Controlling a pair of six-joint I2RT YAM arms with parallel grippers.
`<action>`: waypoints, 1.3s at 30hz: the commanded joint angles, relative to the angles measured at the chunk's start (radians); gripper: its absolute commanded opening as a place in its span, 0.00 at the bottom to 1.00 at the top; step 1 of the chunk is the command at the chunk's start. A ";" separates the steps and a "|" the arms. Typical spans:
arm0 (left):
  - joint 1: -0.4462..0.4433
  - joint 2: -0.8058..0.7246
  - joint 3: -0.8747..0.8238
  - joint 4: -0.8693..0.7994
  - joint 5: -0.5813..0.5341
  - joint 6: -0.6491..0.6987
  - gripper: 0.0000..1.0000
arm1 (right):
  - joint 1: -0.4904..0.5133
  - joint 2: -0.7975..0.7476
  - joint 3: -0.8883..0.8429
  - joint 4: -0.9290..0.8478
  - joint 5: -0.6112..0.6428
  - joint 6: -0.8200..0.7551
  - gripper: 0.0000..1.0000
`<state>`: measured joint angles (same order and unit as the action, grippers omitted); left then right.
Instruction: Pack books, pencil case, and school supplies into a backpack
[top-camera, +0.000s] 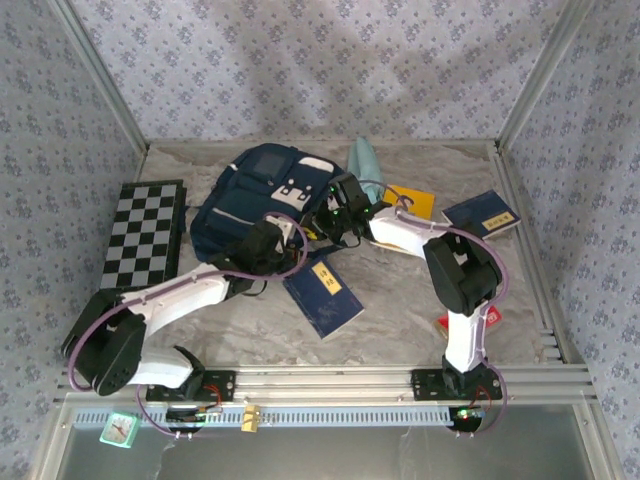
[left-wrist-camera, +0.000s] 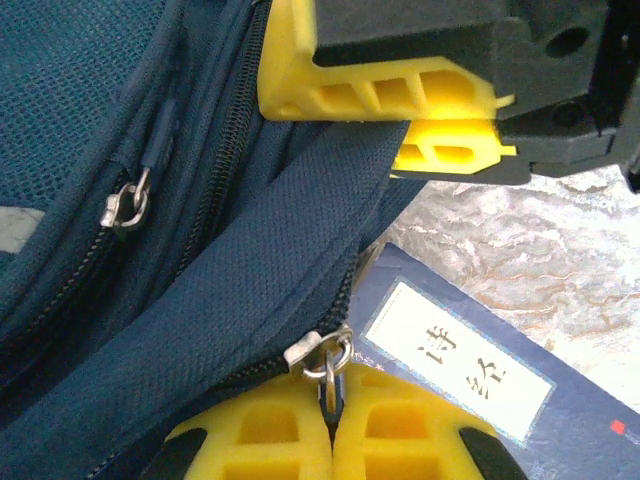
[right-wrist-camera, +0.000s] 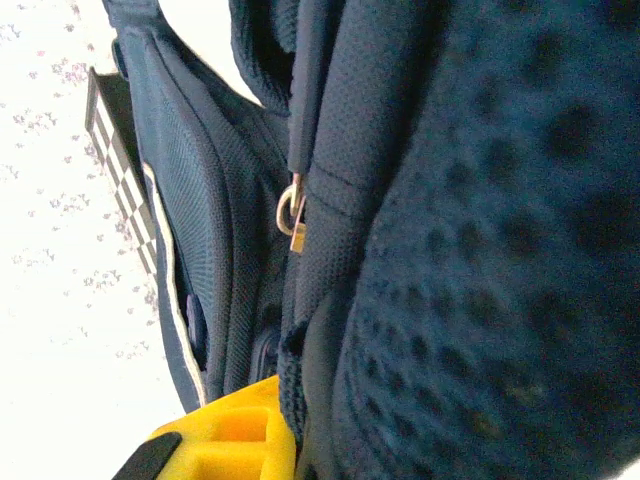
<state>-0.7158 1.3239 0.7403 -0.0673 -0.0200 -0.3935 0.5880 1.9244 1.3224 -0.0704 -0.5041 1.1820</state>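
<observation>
Zipper work: my left gripper (left-wrist-camera: 332, 425) is clamped tight on the zipper pull (left-wrist-camera: 322, 352) of the backpack (top-camera: 250, 195), which lies far-centre on the table (top-camera: 400, 320) beside the checkered board (top-camera: 145, 235). My right gripper (left-wrist-camera: 455, 130) looks pinched on the fabric flap (left-wrist-camera: 300, 230). I'd pull along the teeth with the fabric taut. The navy book (left-wrist-camera: 580, 420) just beside it bears a white label (left-wrist-camera: 460, 360) with two Chinese characters.

left gripper (left-wrist-camera: 330, 438) closed | right gripper (left-wrist-camera: 385, 125) nearly closed | arms angled inward
</observation>
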 joint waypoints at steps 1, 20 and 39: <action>-0.013 -0.113 -0.048 -0.121 0.009 -0.015 0.00 | -0.099 0.029 0.087 -0.050 0.022 -0.128 0.00; 0.045 -0.233 -0.116 -0.136 0.029 -0.079 0.00 | -0.133 0.047 0.232 -0.244 -0.089 -0.291 0.43; 0.043 -0.198 -0.025 -0.141 0.040 -0.049 0.00 | 0.057 -0.115 -0.158 0.061 0.100 0.055 0.73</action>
<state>-0.6731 1.1301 0.6571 -0.2268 -0.0093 -0.4679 0.6281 1.7809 1.1206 -0.0269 -0.5076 1.1893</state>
